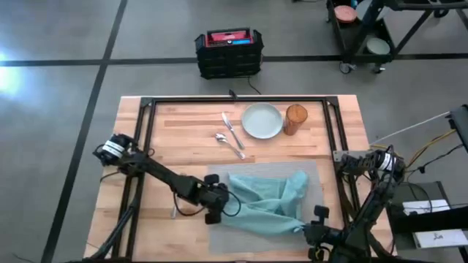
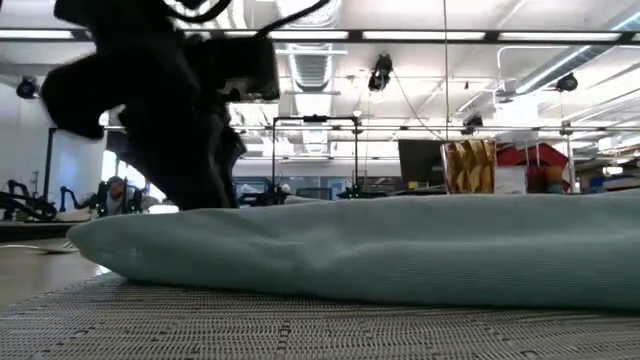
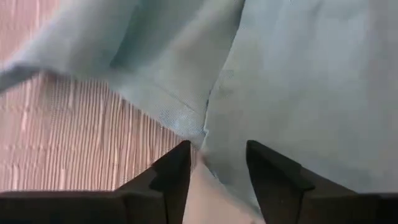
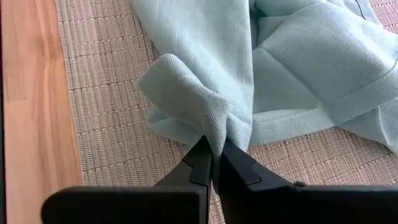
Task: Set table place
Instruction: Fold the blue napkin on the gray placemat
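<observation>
Table (image 1: 168, 120): placemat (image 1: 219, 237) at 6 o'clock.
Napkin (image 1: 267, 201): crumpled on placemat.
Right gripper (image 4: 212, 163): clamped on napkin.
Left gripper (image 3: 216, 165): fingers apart, astride napkin edge.

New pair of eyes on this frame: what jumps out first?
The crumpled teal cloth napkin sprawls across the grey woven placemat at the table's near edge. Both hands are on it: the right hand is pinched shut on a fold, and the left hand is open at its other edge. The pale round plate and amber glass wait behind.
</observation>
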Robot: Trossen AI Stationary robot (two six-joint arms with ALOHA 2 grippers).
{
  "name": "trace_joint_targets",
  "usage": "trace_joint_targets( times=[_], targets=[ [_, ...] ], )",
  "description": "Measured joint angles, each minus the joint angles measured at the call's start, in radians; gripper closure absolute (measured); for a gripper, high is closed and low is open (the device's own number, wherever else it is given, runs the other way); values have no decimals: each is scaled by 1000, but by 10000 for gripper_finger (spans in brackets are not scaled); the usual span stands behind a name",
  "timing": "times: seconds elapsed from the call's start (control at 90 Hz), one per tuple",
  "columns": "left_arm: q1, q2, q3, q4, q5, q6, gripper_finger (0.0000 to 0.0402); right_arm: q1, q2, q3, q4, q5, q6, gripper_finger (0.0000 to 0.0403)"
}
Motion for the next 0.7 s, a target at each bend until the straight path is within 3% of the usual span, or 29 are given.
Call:
trace_joint_targets(
  times=[0.267, 0.367, 0.489, 0.7],
  targets=[
    [0, 1, 2, -14, 0, 19, 285, 0, 0, 0, 0, 14, 0, 403],
    [0, -1, 7, -90, 0, 53, 287, 0, 0, 0, 0, 14, 0, 403],
    [5, -14, 18, -147, 0, 49, 279, 0, 0, 0, 0, 14, 0, 403],
    [5, -23, 24, -70, -1, 53, 254, 0, 0, 0, 1, 16, 0, 403]
  ],
)
